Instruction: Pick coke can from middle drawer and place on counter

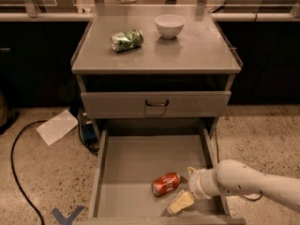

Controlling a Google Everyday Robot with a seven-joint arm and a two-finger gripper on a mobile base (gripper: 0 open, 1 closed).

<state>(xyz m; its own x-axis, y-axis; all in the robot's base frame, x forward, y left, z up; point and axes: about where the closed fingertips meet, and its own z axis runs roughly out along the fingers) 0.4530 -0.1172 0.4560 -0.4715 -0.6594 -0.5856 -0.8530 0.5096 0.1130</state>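
The coke can [166, 183] lies on its side in the open middle drawer [140, 161], near the front centre. My gripper [183, 187] reaches in from the right, inside the drawer just right of the can. Its cream fingers [181, 202] are spread apart, one in front of the can's right end and one behind it, and they hold nothing. The counter [187, 50] is the grey cabinet top above.
A green-and-white can [126, 40] lies on its side and a white bowl [169, 25] stands on the counter. A closed drawer front with a dark handle [156, 103] is above the open drawer. A paper sheet [57, 126] and a black cable [16, 163] lie on the floor at left.
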